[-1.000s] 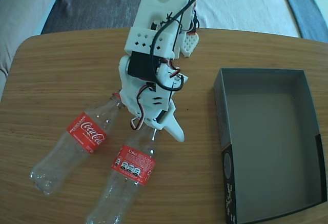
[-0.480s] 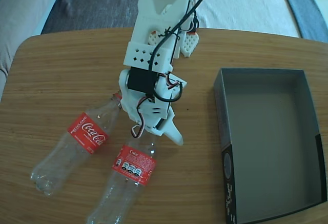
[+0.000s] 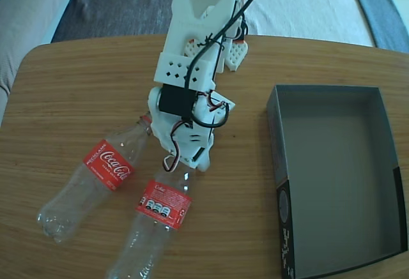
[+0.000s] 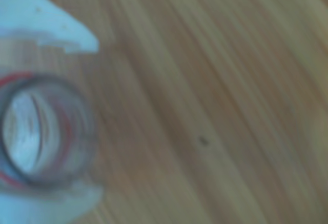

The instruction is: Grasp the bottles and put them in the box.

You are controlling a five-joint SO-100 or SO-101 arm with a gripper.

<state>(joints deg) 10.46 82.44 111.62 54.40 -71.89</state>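
Note:
Two clear bottles with red labels lie on the wooden table in the fixed view. The left bottle [image 3: 105, 164] lies apart, its neck pointing up-right towards the arm. My white gripper [image 3: 185, 167] is down over the neck of the right bottle [image 3: 163, 205], jaws drawn in on it. The blurred wrist view shows that bottle's open mouth [image 4: 84, 131] between my two white fingers [image 4: 51, 24], so the gripper [image 4: 97, 119] is still closing on its neck. At the right stands the box [image 3: 339, 177], dark grey inside, with nothing in it.
The round-cornered wooden table [image 3: 77, 87] ends close behind the arm's base [image 3: 233, 52]. Bare wood separates the bottles from the box. Beyond the table are a pale cushion [image 3: 25, 11] at the left and grey and white floor coverings.
The outer finger, splayed to the right before, has swung in against the right bottle's neck. That bottle has shifted slightly left. The left bottle and the box have not moved.

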